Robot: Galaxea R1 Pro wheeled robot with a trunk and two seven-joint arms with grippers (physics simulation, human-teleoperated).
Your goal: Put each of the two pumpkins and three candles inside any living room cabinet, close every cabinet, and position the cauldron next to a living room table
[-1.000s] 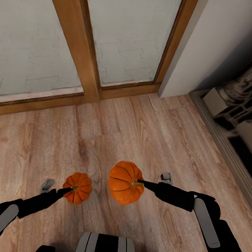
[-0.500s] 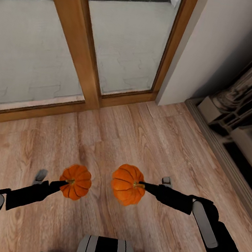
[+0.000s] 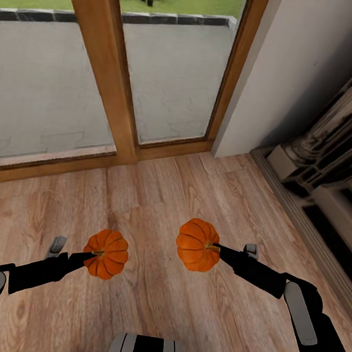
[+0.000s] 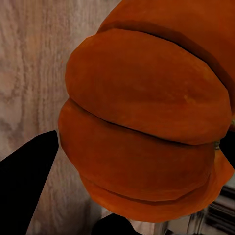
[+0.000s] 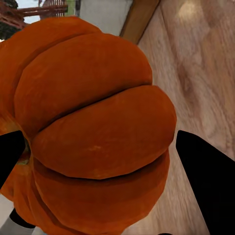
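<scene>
Beside the glass doors (image 3: 174,79): the robot faces a wood floor (image 3: 156,195), a carved fireplace (image 3: 336,167) at its right.
Left tool (image 3: 91,254): clamped on a pumpkin (image 3: 107,254) at the stem, held above the floor.
Right tool (image 3: 216,250): gripping the second pumpkin (image 3: 197,252) the same way, slightly farther forward.
Key relation: both pumpkins sit directly at the tool tips, stems pointing back along the arms; no cabinet is visible to say which arm is nearer.
Writing: none legible.
Likely step: carrying toward a cabinet.
</scene>
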